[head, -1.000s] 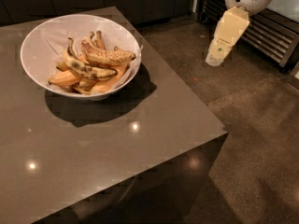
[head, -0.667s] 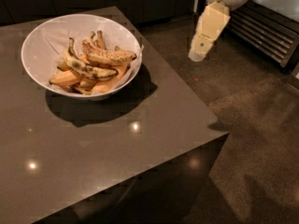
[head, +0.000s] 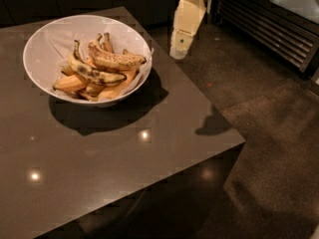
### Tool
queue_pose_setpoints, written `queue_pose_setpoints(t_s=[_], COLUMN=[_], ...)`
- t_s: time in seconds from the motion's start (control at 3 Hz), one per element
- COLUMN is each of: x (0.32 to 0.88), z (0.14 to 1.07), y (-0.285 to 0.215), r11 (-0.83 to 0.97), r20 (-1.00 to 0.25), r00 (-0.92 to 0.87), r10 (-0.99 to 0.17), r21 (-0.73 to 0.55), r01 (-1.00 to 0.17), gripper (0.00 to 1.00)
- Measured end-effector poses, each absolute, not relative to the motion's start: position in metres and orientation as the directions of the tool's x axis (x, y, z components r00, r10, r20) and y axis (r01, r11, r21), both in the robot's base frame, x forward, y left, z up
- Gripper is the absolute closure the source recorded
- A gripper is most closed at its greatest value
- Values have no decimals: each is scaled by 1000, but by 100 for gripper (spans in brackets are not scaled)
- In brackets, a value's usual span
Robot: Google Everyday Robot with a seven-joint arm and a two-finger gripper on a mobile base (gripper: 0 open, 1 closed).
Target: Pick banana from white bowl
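The white bowl (head: 37, 44) stands on the far left part of the dark table (head: 124, 178). The speckled yellow banana (head: 117, 59) lies on top of the pile in it, running left to right. A banana with black streaks and an upturned stem (head: 94, 74) lies just in front of it. Smooth orange-yellow bananas (head: 70, 83) lie beneath. My cream gripper (head: 179, 51) hangs down from the top of the view, above the table's right edge. It is just right of the bowl's rim and touches nothing.
The table's right edge runs diagonally from the bowl's far side to the near corner (head: 241, 142). Dark floor (head: 269, 113) lies beyond it. A slatted metal grille (head: 279, 29) stands at the far right.
My gripper has moved left, from over the floor near the grille to close beside the bowl's right rim. The bowl and bananas have not moved.
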State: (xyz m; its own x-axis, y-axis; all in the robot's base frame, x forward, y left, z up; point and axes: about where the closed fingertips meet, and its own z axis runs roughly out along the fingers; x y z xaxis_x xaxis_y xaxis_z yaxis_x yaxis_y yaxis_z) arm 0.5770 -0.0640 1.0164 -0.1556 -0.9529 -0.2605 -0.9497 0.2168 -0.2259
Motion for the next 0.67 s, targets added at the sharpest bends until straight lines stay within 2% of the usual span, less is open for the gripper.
queue_pose_setpoints(t_s=[0.67], x=[593], z=[1018], y=[-34], r11=[245], r20=[-331], r00=[-163], r10=[-930], r21=[-226], r01=[-943], gripper=[0])
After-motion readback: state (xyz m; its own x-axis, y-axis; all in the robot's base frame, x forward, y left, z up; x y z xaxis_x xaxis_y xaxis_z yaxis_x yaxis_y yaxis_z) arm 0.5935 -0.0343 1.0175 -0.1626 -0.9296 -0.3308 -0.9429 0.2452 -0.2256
